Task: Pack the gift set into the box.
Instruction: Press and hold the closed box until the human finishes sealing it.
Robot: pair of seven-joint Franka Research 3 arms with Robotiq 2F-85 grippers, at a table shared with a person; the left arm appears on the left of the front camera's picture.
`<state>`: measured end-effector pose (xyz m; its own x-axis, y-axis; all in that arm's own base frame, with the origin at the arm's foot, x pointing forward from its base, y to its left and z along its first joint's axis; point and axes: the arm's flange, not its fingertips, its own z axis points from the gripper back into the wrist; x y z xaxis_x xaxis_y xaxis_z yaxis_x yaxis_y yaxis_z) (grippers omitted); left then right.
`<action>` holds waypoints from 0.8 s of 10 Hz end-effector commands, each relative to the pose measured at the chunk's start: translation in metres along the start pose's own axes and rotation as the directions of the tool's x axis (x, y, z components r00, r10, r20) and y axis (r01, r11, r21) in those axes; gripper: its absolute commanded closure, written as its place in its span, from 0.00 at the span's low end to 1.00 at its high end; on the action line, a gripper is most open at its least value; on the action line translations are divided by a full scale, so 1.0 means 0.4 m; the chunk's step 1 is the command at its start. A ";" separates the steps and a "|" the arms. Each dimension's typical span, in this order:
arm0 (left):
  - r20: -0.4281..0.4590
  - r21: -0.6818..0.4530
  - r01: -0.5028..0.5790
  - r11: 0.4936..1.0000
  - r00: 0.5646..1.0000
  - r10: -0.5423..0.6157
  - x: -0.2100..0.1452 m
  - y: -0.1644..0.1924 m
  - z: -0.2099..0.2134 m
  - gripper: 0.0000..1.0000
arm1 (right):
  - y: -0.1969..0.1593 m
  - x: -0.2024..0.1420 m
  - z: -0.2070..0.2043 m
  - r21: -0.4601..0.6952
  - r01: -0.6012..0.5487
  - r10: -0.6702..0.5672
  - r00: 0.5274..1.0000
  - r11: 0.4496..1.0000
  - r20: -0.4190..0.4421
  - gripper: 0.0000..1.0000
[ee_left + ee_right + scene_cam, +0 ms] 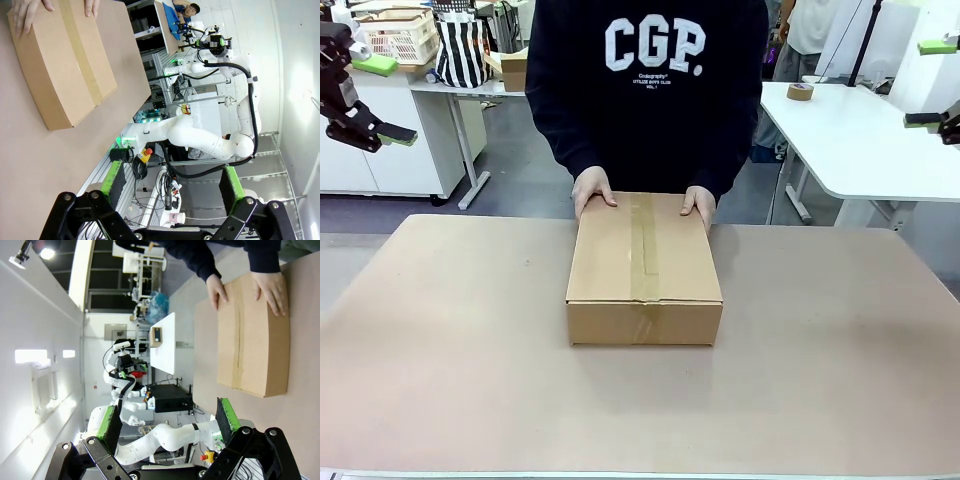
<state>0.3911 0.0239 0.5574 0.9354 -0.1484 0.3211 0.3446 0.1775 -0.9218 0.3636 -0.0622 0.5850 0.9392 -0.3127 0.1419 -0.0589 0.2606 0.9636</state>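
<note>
The left gripper (170, 192) has its jaws spread wide with nothing between them; past the gap a white robot arm, cables and lab equipment show. The box (62, 60) lies well beyond and to the upper left of these jaws, flat on the surface (45, 165). In the front view this gripper (365, 125) hangs high at the left edge, well apart from the box (644, 268).

The right gripper (167, 422) also has its jaws wide apart and empty. The box (255, 335) sits well beyond them, toward the upper right in the right wrist view, resting on the surface (305, 430). In the front view this gripper (935, 80) shows only in part at the right edge, high and well away from the box.

The box is closed, its flaps down, a tape strip (644, 245) running along its top and over the near face. A person's hands (593, 190) (699, 205) rest on its far corners. The gift set is not visible in any view.
</note>
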 end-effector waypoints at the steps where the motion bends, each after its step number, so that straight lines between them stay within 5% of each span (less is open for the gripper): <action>1: 0.001 0.004 -0.011 1.000 1.000 0.011 -0.009 0.000 -0.003 0.00 | 0.009 -0.001 -0.002 0.022 0.015 -0.015 1.000 1.000 0.002 0.00; 8: 0.001 0.004 -0.011 1.000 1.000 0.011 -0.009 0.000 -0.003 0.00 | 0.009 -0.001 -0.002 0.022 0.015 -0.015 1.000 1.000 0.002 0.00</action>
<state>0.3911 0.0239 0.5574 0.9354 -0.1484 0.3211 0.3446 0.1775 -0.9218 0.3636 -0.0623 0.5850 0.9392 -0.3127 0.1419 -0.0589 0.2606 0.9636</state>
